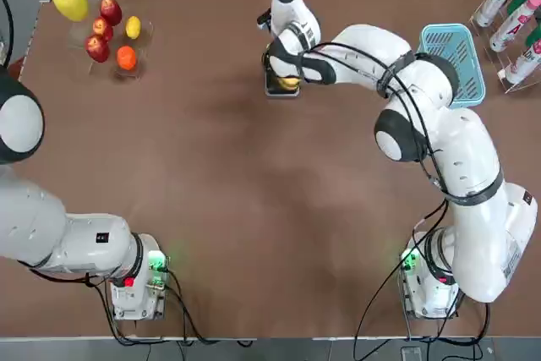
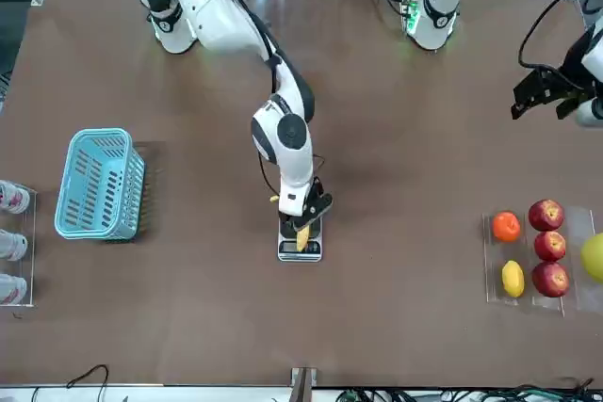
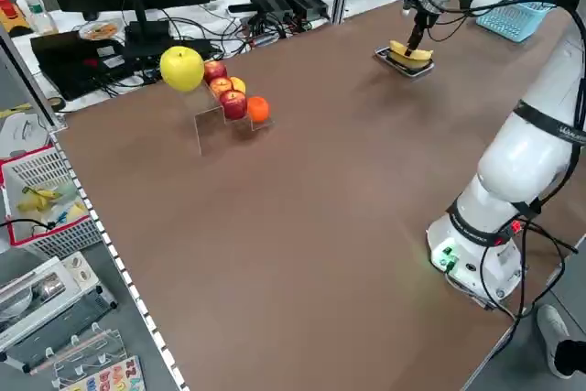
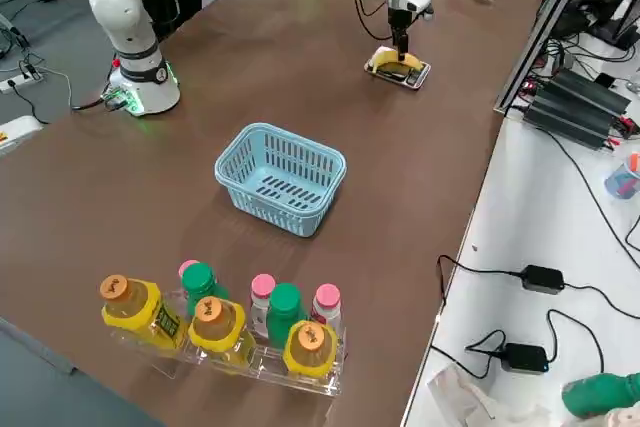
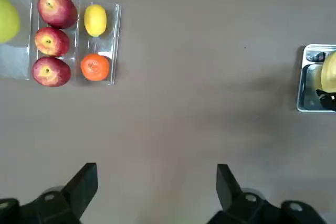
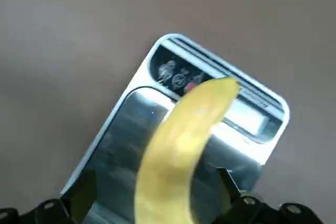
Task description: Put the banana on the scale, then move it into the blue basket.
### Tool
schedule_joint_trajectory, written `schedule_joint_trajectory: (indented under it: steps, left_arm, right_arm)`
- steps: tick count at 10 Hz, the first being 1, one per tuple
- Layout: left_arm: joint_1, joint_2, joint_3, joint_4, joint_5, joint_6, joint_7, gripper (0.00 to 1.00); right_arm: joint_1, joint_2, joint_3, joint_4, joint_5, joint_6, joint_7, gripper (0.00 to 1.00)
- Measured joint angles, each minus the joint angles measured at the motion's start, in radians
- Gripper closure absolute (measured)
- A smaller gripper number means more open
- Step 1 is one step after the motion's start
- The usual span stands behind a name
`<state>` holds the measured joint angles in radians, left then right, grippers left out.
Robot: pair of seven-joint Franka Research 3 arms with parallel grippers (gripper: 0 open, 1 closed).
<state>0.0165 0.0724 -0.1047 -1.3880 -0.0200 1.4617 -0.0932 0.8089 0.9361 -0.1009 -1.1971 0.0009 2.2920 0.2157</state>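
Over the bench's (image 1: 254, 166) far edge, near its middle, the right pincer (image 6: 157, 195) points down, spread wide around one banana (image 6: 181, 156) on one scale (image 6: 210, 98). The left pincer (image 5: 157, 192) hangs over the bench's left side, spread too. One blue basket (image 4: 281, 177) sits by the far right corner. Near the far left corner are three red apples (image 5: 56, 9). The right arm (image 1: 372, 61) hides most of the banana from above.

The curved yellow banana (image 6: 178, 156) lies across the silver-rimmed, round-cornered scale (image 6: 118, 156), which sits flat on the surface. The light blue slatted plastic basket (image 4: 282, 175) stands upright, well apart from both.
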Motion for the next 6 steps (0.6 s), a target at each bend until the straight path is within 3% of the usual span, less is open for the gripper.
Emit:
schedule_joint_trajectory:
  steps: [2,5,6]
  left_arm:
    - [0.016,0.009,0.003,-0.008,0.000,0.000,0.001,0.00]
    - [0.056,0.015,0.004,-0.008,-0.001,0.000,0.011,0.00]
    - [0.051,0.017,0.002,-0.009,-0.001,0.000,0.008,0.00]
  right_arm:
    - [0.006,0.011,0.009,0.000,-0.003,0.014,0.020,0.02]
    - [-0.007,0.010,0.006,0.004,-0.005,0.017,0.031,0.52]
    - [-0.011,0.008,0.007,0.007,-0.005,0.017,0.034,0.62]
